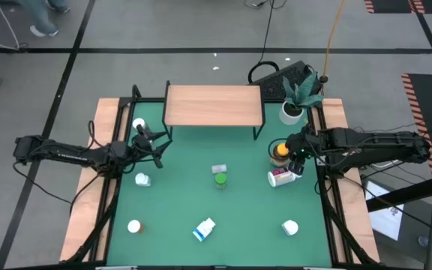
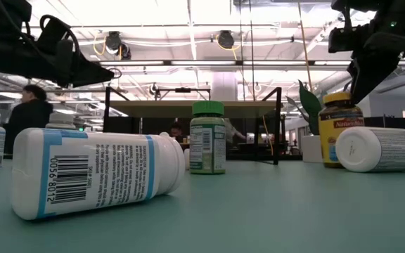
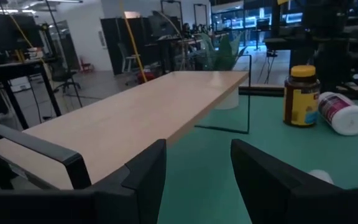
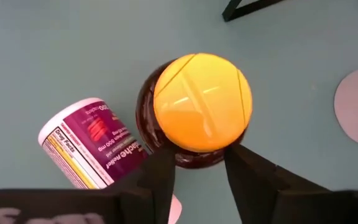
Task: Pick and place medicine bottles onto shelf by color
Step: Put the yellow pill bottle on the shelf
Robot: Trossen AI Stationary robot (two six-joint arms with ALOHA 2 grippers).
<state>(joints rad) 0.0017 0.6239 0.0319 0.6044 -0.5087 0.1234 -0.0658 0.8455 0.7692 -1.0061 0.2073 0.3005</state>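
An amber bottle with a yellow cap (image 4: 202,102) stands upright on the green table near its right edge (image 1: 280,151). My right gripper (image 4: 199,165) slants down at it from the right. Its fingertips sit close together at the bottle's side, just under the cap. A white bottle with a purple label (image 4: 92,149) lies on its side next to it. The wooden shelf (image 1: 212,105) stands at the far middle on its black legs. My left gripper (image 1: 156,144) hovers open and level by the shelf's left end, holding nothing. A green bottle (image 1: 220,180) stands upright mid-table. My right gripper comes at the amber bottle's dark shoulder (image 4: 194,160) from above and from the table's right side. The gap between its fingertips is narrower than the cap. I cannot tell whether the fingers touch the bottle, which stands upright on the table.
A white bottle with a blue label (image 1: 204,229) lies near the front edge. Other white bottles sit at the left (image 1: 142,180), front left (image 1: 134,226), front right (image 1: 290,226) and by the shelf's left legs (image 1: 139,124). A potted plant (image 1: 292,112) stands at the far right.
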